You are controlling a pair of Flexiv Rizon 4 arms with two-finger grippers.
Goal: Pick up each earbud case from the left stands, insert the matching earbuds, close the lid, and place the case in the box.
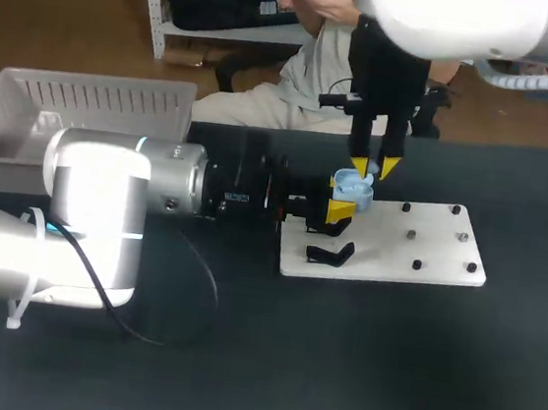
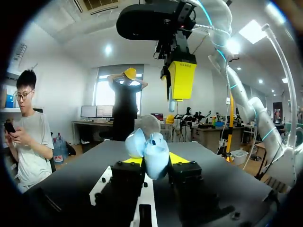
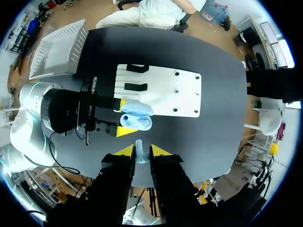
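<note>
A dark table point(image 1: 432, 381) carries the work as two arms meet over its middle. The left arm point(image 1: 95, 214) lies low and level across the table from the left. The right arm point(image 1: 454, 18) comes in from the far right and hangs straight down. A white box point(image 1: 87, 105) waits at the far left, well apart from the action, and nothing can be seen in it. A white board point(image 1: 377, 256) lies right of centre, with a black stand point(image 1: 330, 255) at its near left corner and small pegs towards its right.

The left gripper point(image 2: 155, 163) has its jaws drawn in narrow, clamped from two sides on the pale blue earbud case point(image 1: 352, 186). It holds the case just above the board's left edge with the lid tipped open. That pose appears chosen to turn the open cavity upward and keep it steady for loading.

Directly above the case, the right gripper point(image 3: 140, 152) points down with its jaws almost closed. They pinch a small pale earbud point(image 3: 139, 144) that hangs between the tips, near the case but not yet in it. The vertical approach seems meant to drop the earbud cleanly into its seat. Insertion, lid closing and boxing all remain.
</note>
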